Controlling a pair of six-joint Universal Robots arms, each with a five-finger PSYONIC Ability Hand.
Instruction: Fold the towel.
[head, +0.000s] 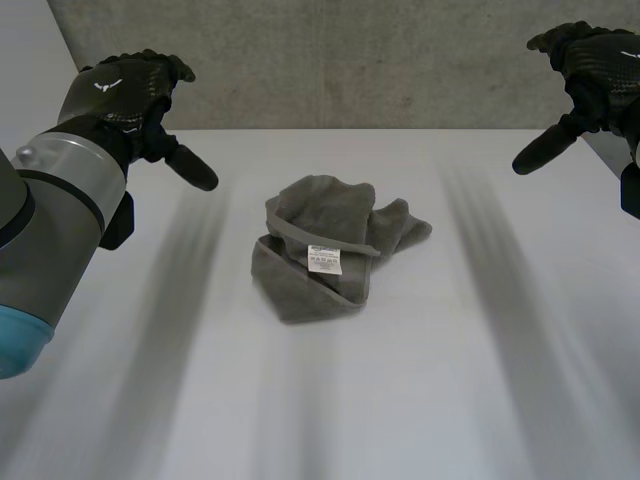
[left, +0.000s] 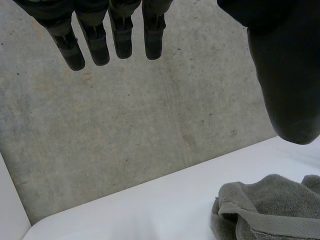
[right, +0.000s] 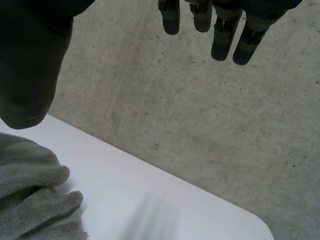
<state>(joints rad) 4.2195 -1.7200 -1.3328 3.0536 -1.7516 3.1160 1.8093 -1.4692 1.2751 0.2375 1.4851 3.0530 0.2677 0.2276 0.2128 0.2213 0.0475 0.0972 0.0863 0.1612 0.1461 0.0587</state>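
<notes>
We see the crumpled grey towel (head: 335, 250) lying on the white counter (head: 420, 400), between the left robot hand (head: 128, 95) and the right robot hand (head: 592, 65), well apart from both. Each has its fingers spread.

A white bench (head: 430, 390) carried one grey towel (head: 318, 232), which lay crumpled in a loose heap between the left robot hand (head: 128, 95) and the right robot hand (head: 592, 72). It was well apart from both and touched by neither. A white label (head: 324, 262) faced up on the heap, just beside a hemmed edge. The towel sat on each hand's thumb side.
</notes>
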